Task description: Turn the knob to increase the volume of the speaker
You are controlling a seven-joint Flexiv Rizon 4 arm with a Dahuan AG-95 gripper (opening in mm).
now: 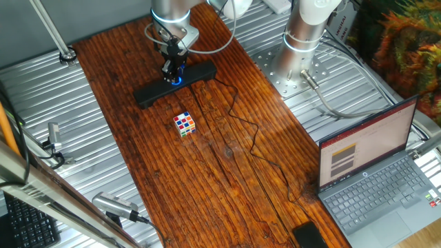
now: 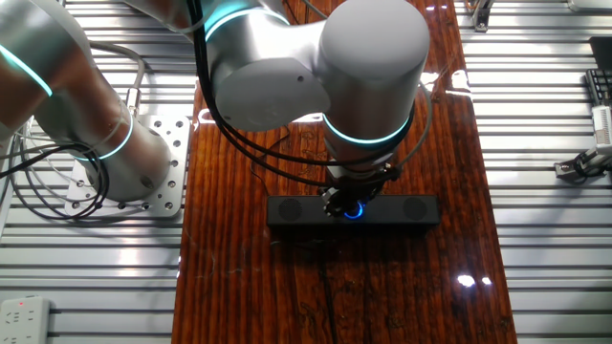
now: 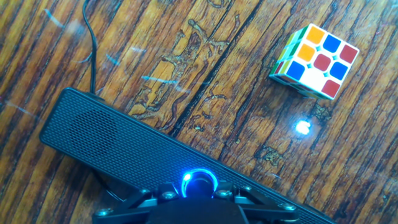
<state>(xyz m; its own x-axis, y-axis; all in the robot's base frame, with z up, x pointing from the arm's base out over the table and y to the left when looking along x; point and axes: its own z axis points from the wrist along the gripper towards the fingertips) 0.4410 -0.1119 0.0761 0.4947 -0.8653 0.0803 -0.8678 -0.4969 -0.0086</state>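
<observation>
The speaker is a long flat black bar lying across the far part of the wooden table; it also shows in the other fixed view and the hand view. The knob, small and black with a blue glowing ring, sits at its middle and also shows as a blue glow in both fixed views. My gripper points straight down on the knob, one finger close against each side of it. It also shows in both fixed views. The fingertips are partly hidden by the hand.
A multicoloured puzzle cube stands on the wood just in front of the speaker, and also shows in the hand view. A thin black cable runs from the speaker toward the front. An open laptop sits at the right.
</observation>
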